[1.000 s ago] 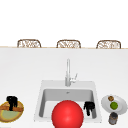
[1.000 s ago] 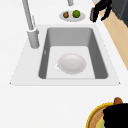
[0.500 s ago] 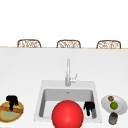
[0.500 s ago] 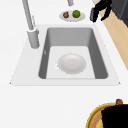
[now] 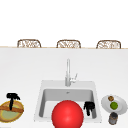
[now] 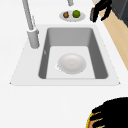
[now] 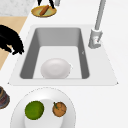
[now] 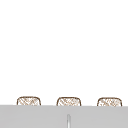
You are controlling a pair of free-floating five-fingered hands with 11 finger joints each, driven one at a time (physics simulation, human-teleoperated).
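The right hand [image 5: 89, 107] was positioned over the sink's [image 5: 42, 86] front right corner, fingers relaxed downward, nothing held. The left hand [image 5: 12, 98] was positioned over the yellow plate [image 5: 5, 115]; its finger state cannot be told.

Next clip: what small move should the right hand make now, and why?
Probably ease the right hand down into the basin toward the bowl. The hand hangs with relaxed fingers, holding nothing, by the front rim of the sink, while the bowl lies apart from it on the basin floor. The left hand sits over the yellow plate.
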